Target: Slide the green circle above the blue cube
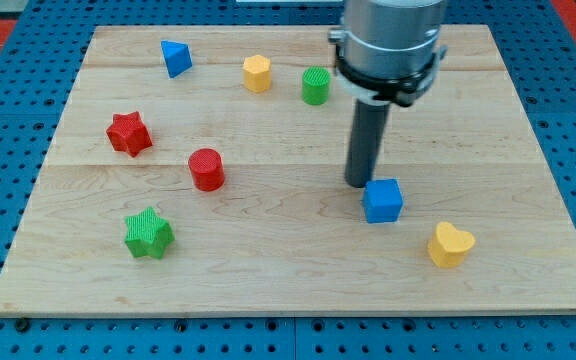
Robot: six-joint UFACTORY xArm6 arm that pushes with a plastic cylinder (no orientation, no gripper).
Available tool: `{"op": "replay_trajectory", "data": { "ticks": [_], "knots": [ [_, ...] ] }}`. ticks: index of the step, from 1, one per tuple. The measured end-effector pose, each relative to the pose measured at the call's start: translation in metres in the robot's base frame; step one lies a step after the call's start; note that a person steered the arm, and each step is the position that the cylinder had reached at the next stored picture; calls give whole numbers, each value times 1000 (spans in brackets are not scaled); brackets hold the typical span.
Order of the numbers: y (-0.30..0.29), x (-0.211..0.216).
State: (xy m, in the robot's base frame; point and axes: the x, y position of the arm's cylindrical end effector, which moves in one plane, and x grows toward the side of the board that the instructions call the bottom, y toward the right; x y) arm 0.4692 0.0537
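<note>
1. Camera view: my tip (359, 184), the lower end of a straight dark rod, sits on the pale wooden table (268, 280). It is just beside the upper-left corner of the blue plastic cube (382, 200), seemingly touching it.
2. End effector: a bare rod with nothing to open or close, and it holds nothing.
3. Green ribbed plastic circle (315, 86) stands near the view's top, well apart from the tip, up and left of the cube.
4. Other blocks: yellow hexagon (257, 73), blue triangle (175, 58), red star (128, 133), red cylinder (206, 169), green star (148, 233), yellow heart (450, 244).
5. Progress, judged: the circle is not yet directly above the cube; rightward push remains.
</note>
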Motion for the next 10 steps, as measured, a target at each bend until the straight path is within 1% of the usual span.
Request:
{"op": "replay_trajectory", "data": {
  "ticks": [1, 2, 3, 4, 5, 6, 7, 8, 9, 10],
  "knots": [
    [-11, 38],
    [50, 26],
    [70, 11],
    [36, -6],
    [67, -24],
    [62, -33],
    [-23, -62],
    [-86, -130],
    [-86, -156],
    [-40, -161]
  ]
}}
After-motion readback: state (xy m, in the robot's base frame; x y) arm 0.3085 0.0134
